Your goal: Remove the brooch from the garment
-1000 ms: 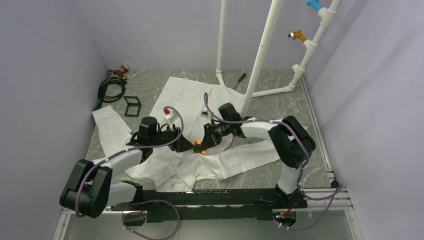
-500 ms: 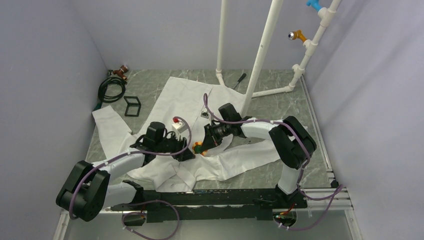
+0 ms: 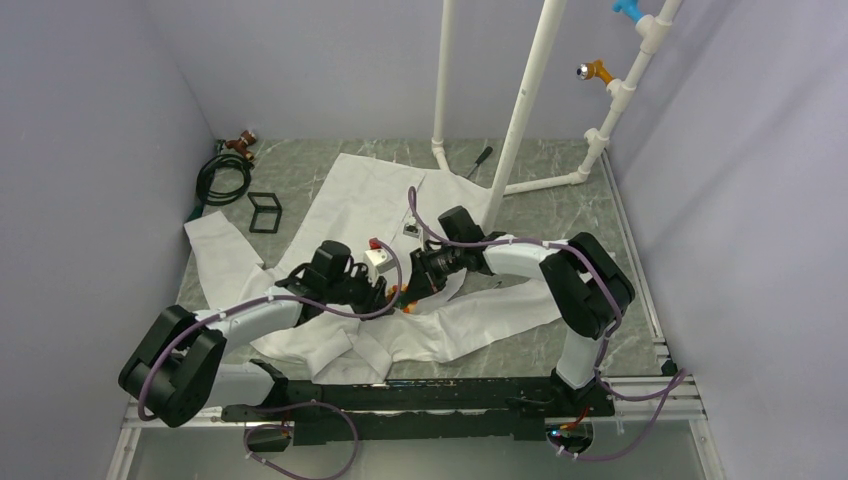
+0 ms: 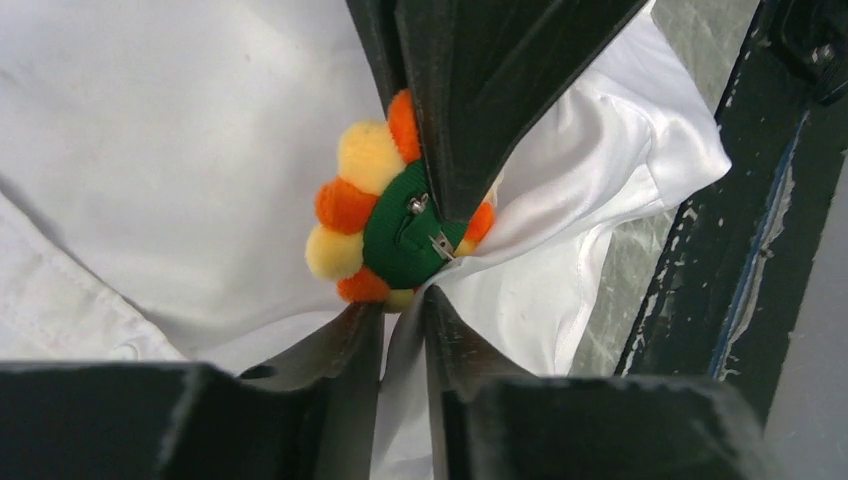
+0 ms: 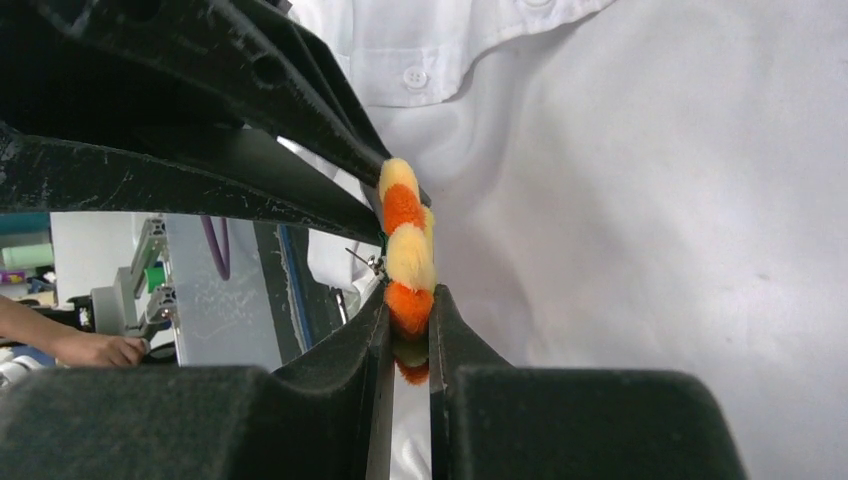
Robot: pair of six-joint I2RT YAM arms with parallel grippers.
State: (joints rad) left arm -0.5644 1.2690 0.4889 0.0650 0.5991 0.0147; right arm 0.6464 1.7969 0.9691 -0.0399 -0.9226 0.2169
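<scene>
We see the brooch (image 4: pixel 390 225) lifted a little off the middle of the garment (image 3: pixel 370 195), on the near part of the cloth just beyond its buttoned front. It is a small round flower of fuzzy, rounded petals that alternate orange and pale yellow. Its back, turned to the left wrist camera, is a green felt disc carrying a small metal pin clasp. From the right wrist camera we see it edge-on, as a thin column of orange and yellow puffs. The right gripper (image 5: pixel 408 310) is clamped on the brooch, its two fingers pressed close on an orange petal at the rim. The left gripper (image 4: pixel 400 315) sits just beneath the brooch with its fingers drawn narrow, and a fold of the garment is caught between them where the cloth is pulled taut toward the clasp. The fabric there looks thin, white and slightly glossy, gathered into creases that run to the pin. The rest of the garment lies spread and wrinkled on the grey marbled counter (image 3: pixel 560 200), with a white button (image 5: pixel 413 77) showing on its front.
</scene>
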